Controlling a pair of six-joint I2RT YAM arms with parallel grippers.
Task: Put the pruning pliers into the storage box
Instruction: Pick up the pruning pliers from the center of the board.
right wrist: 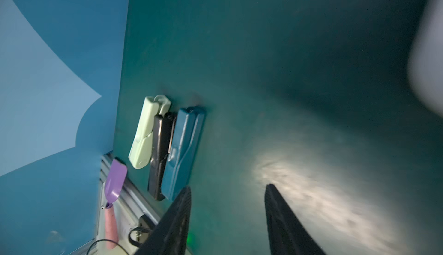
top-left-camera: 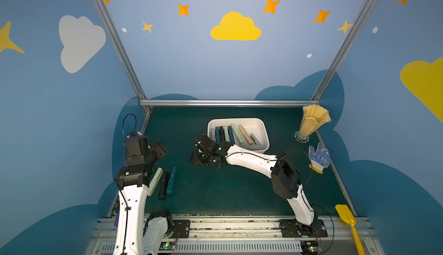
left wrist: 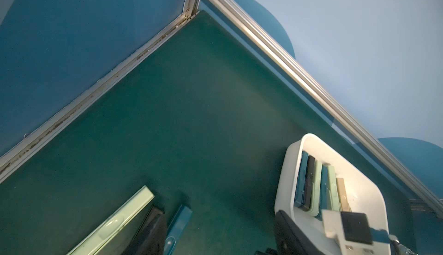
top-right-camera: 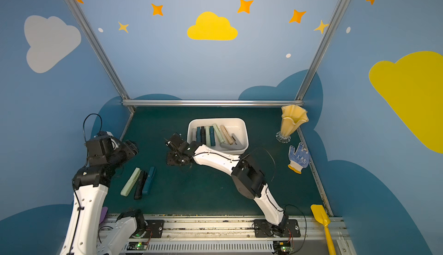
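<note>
The white storage box (top-left-camera: pixel 260 149) (top-right-camera: pixel 239 149) stands mid-table and holds several pruning pliers (top-left-camera: pixel 236 134) (top-right-camera: pixel 217 134) side by side. Three more lie together on the mat at the left: pale green (top-right-camera: pixel 130 182) (right wrist: pixel 146 131), black (top-right-camera: pixel 139 185) (right wrist: pixel 160 155) and teal (top-left-camera: pixel 171 180) (right wrist: pixel 182 150). My right gripper (top-left-camera: pixel 199 156) (right wrist: pixel 227 189) hovers low over bare mat just left of the box, open and empty. My left gripper (top-left-camera: pixel 160 149) (left wrist: pixel 220 237) hangs above the far ends of the three loose pliers, open, with nothing between its fingers.
A yellow fluted vase (top-left-camera: pixel 311 122) stands at the back right, with a blue-and-white glove (top-left-camera: pixel 320 158) in front of it. A yellow shovel (top-left-camera: pixel 347 217) lies at the front right edge. A purple shovel (right wrist: pixel 115 179) rests on the front rail at the left.
</note>
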